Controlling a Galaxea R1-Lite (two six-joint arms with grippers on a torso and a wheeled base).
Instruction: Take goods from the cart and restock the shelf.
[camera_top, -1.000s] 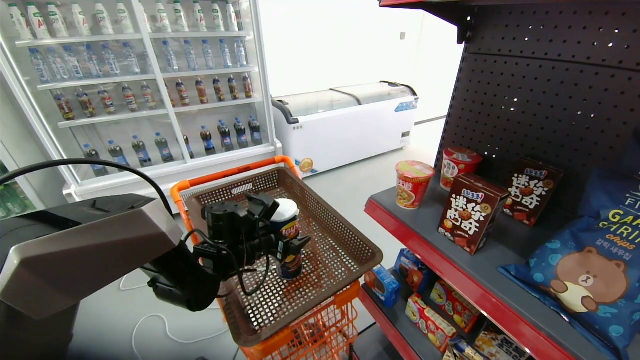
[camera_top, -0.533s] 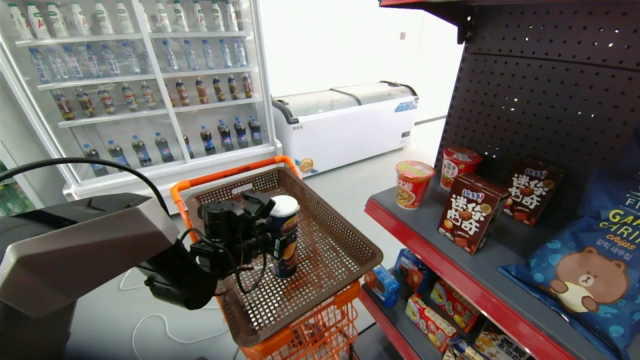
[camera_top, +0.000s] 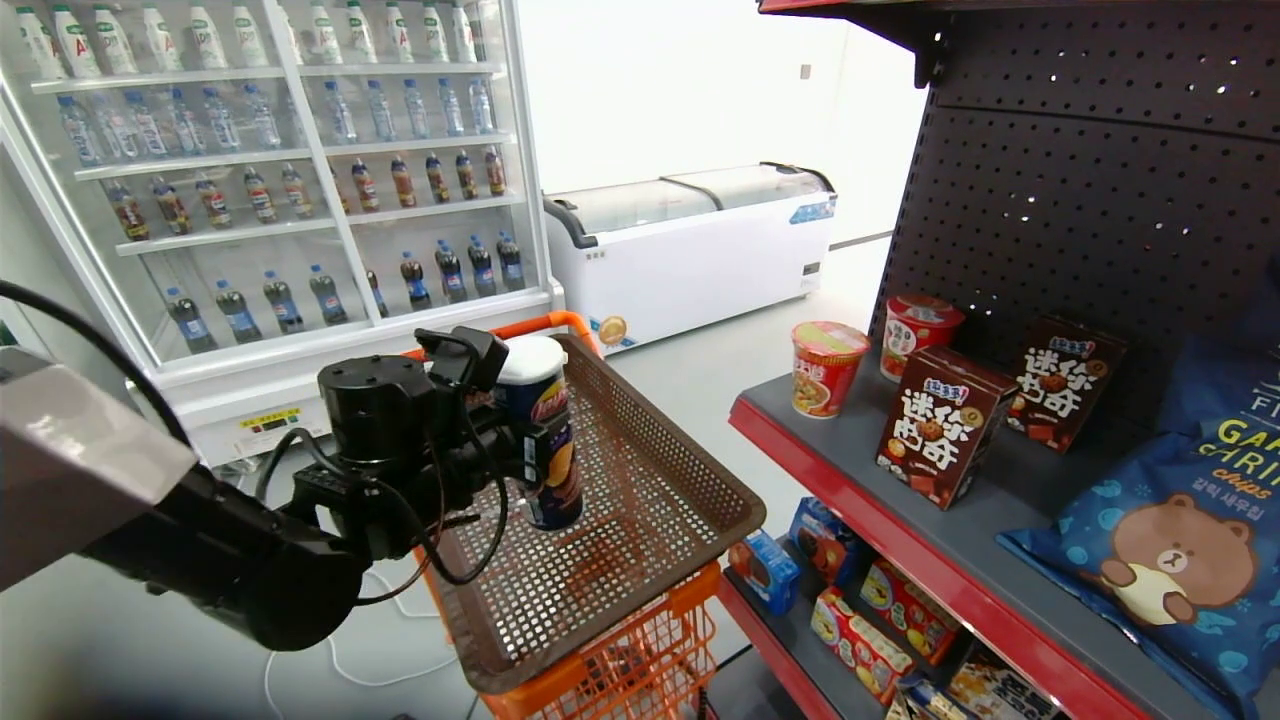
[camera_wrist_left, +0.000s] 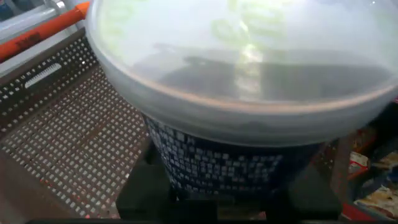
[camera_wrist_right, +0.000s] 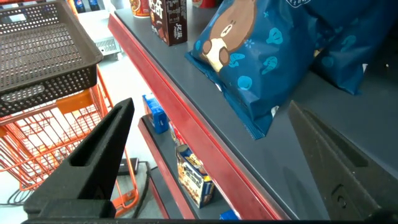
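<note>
As left fingers (camera_top: 527, 447) clamp can (camera_top: 545, 400), above basket (camera_top: 680, 440)

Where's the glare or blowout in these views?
Head view: the wall behind the chest freezer is blown out white, and the drinks fridge frame bows from lens distortion. Left wrist view: greenish reflections on the chips can lid. Right wrist view: even light, no hard glare on the blue snack bag.

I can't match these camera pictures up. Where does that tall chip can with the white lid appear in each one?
Head view: chip can left of centre, upright, clamped in the left gripper above the brown basket.
Left wrist view: chip can up close, lid nearest the camera, basket mesh behind.
Right wrist view: not in it; the basket is, atop the orange cart.
Shared landmark: the brown basket.
</note>
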